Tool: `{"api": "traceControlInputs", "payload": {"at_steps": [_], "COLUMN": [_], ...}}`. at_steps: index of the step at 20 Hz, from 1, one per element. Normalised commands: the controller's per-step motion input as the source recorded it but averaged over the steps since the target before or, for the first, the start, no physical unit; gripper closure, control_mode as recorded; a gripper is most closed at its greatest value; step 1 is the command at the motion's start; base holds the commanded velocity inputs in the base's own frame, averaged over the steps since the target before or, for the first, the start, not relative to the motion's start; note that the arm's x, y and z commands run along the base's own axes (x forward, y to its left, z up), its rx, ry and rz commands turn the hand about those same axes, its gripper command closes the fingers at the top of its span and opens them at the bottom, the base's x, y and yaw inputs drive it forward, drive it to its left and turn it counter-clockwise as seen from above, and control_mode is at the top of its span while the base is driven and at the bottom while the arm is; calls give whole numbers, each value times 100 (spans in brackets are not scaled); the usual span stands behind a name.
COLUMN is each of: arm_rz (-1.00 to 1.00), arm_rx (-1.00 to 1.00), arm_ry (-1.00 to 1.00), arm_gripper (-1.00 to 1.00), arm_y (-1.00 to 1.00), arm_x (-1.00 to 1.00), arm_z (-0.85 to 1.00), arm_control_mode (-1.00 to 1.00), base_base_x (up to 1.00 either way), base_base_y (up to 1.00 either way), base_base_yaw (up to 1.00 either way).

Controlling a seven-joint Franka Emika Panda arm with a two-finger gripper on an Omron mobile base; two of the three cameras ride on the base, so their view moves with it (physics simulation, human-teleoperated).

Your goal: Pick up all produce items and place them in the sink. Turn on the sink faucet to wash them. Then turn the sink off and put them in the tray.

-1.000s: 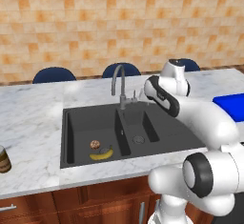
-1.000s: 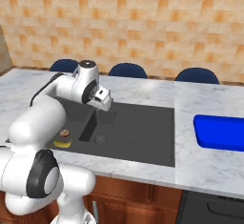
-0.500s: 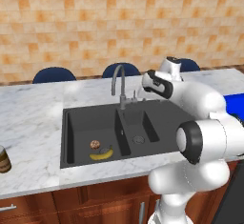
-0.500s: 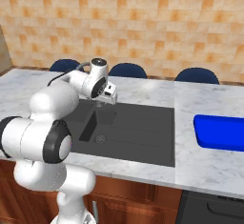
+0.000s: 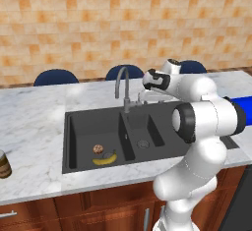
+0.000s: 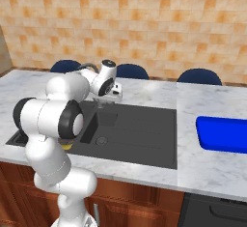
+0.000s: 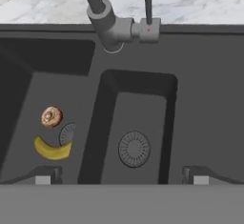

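Marble counter (image 5: 34, 127), dark sink (image 5: 78, 127): banana (image 5: 104, 159) and brown ball (image 5: 98, 149) already sit in the left basin. The gripper (image 5: 144, 96), jaws wide and empty, has swung up beside the faucet (image 5: 122, 85), so turning on the water looks next.

banana (image 5: 105, 159) and brown ball (image 5: 98, 149) in sink (image 5: 93, 127), faucet (image 5: 122, 89)

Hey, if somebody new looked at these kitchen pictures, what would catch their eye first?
Probably the big white arm bent over the dark sink, its open gripper hanging above the basins near the faucet. Then the yellow banana in the left basin, and the bright blue tray on the counter.
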Motion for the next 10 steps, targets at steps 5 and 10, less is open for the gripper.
{"api": "traceControlInputs", "payload": {"at_steps": [5,10], "arm_rz": [8,0], "arm_rx": [0,0], "arm_ry": [0,0], "arm_gripper": [-100,-100], "arm_y": [0,0], "arm_x": [41,38], "arm_z": [-13,-13], "arm_control_mode": [-100,-100], "base_base_x": [0,0], "base_base_y": [0,0], "base_base_yaw": [0,0]}}
